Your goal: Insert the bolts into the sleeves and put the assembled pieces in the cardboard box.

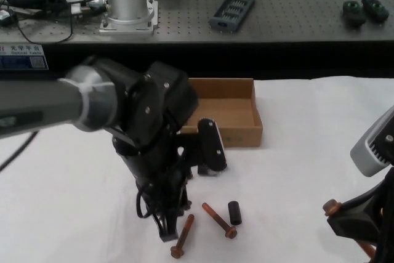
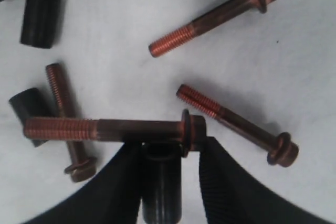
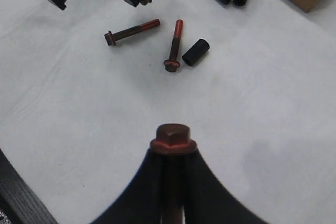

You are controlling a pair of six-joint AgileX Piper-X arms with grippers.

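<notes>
Step in hand: pairing bolt with sleeve, only right arm has a part; left gripper (image 2: 168, 148) open around black sleeve (image 2: 160, 187), low over white cloth (image 2: 294, 66); loose bolt (image 2: 110, 128) lies across its fingertips; right gripper (image 3: 173, 153) clamps bolt (image 3: 173, 137), hex head proud of tips; next move likely: lift sleeve clear, bring parts together, align axes; cardboard box (image 1: 228, 112) beyond left arm.
</notes>
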